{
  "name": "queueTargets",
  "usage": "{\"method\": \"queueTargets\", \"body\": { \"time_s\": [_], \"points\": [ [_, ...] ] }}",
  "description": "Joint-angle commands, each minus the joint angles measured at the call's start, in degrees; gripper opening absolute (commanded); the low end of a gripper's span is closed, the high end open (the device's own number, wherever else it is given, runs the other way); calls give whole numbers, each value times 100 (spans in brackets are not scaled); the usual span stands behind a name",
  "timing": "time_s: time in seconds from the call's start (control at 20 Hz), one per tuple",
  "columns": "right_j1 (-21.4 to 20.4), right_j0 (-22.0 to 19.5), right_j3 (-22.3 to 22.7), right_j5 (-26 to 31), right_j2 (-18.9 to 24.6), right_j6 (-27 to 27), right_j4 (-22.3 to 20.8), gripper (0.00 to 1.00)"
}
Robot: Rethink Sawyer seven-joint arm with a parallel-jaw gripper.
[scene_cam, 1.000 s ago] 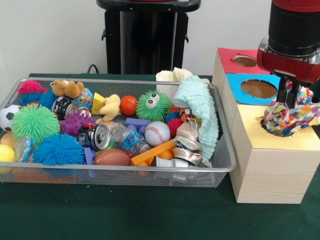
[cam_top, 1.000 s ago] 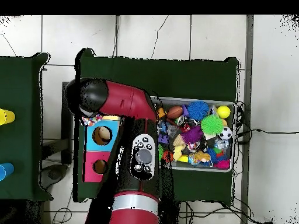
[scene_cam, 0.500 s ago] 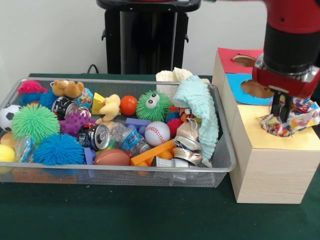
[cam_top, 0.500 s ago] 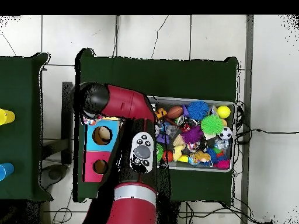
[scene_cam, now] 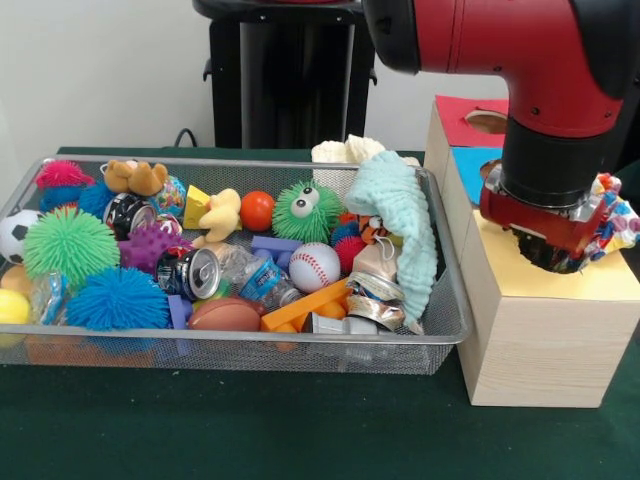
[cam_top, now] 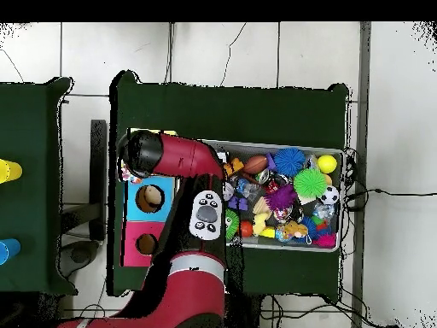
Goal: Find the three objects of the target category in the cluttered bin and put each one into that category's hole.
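The wire mesh bin (scene_cam: 230, 350) lies left of the row of boxes, full of toys; it also shows in the overhead view (cam_top: 342, 201). My gripper (scene_cam: 548, 248) is low on the yellow-topped box (scene_cam: 600, 285), its lower end sunk at the hole and hidden by the wrist. The confetti-patterned cloth scrap (scene_cam: 612, 222) bunches up at the gripper's side, partly above the box top; a bit of it peeks from under the arm in the overhead view (cam_top: 131, 177). An orange striped toy (scene_cam: 362, 230) lies in the bin, half under the mint-green cloth (scene_cam: 400, 215).
Behind the yellow box stand a blue-topped box (scene_cam: 468, 165) and a red-topped box (scene_cam: 460, 115), each with a round hole. The bin holds spiky balls (scene_cam: 70, 245), crushed cans (scene_cam: 190, 272), a baseball (scene_cam: 314, 266), a toy football (scene_cam: 226, 314) and a cream cloth (scene_cam: 340, 152).
The arm has come down and forward over the yellow box. The gripper has sunk to the hole with the confetti cloth, which now shows less and sits lower.
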Motion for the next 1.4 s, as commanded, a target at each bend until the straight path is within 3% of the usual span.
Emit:
{"method": "queueTargets", "body": {
  "time_s": [0.05,0.45,0.5,1.15,1.4],
  "points": [
    [295,-203,763,-342,297,431,-271,0],
    [109,-212,821,-319,267,325,-320,0],
    [108,-209,821,-345,261,304,-340,100],
    [121,-276,703,-218,250,489,-196,100],
    [-390,-256,988,147,223,445,-161,100]
  ]
}}
